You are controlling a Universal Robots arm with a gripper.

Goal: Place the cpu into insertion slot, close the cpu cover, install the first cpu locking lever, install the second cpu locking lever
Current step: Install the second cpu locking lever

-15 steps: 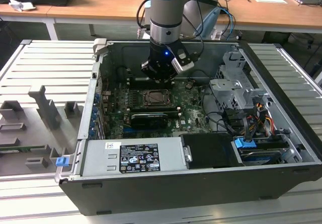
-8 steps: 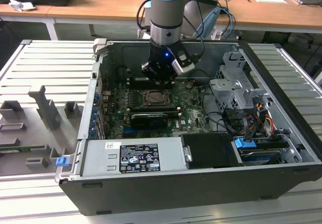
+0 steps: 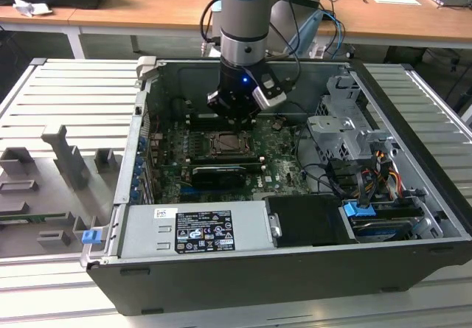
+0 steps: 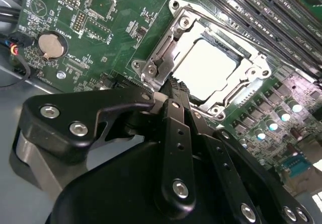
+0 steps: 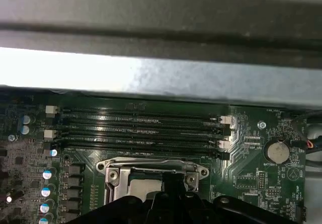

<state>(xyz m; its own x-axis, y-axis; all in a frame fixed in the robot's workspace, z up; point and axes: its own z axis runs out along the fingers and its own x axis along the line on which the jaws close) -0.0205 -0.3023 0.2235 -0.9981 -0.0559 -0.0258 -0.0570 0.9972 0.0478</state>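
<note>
The cpu (image 4: 210, 68), a flat square with a pale silver top, lies in the insertion slot (image 3: 231, 145) on the green board. The cpu cover (image 4: 160, 50), a silver frame with a square window, lies flat around it. My gripper (image 4: 174, 86) hovers at one edge of the socket, black fingers (image 4: 177, 128) shut with nothing between them. In the exterior view my gripper (image 3: 237, 116) hangs just above the socket's far edge, inside the open computer case. The first wrist view shows the cpu (image 5: 143, 186) and cover (image 5: 151, 166) just beyond my gripper (image 5: 173, 186). I cannot tell how the locking levers sit.
Long black memory slots (image 5: 141, 131) run beside the socket, with a coin battery (image 5: 276, 152) further along. A black card (image 3: 214, 173), power supply (image 3: 195, 228), drive cage (image 3: 343, 133) and cables (image 3: 369, 177) crowd the case. A grey fixture tray (image 3: 51, 188) lies at the exterior view's left.
</note>
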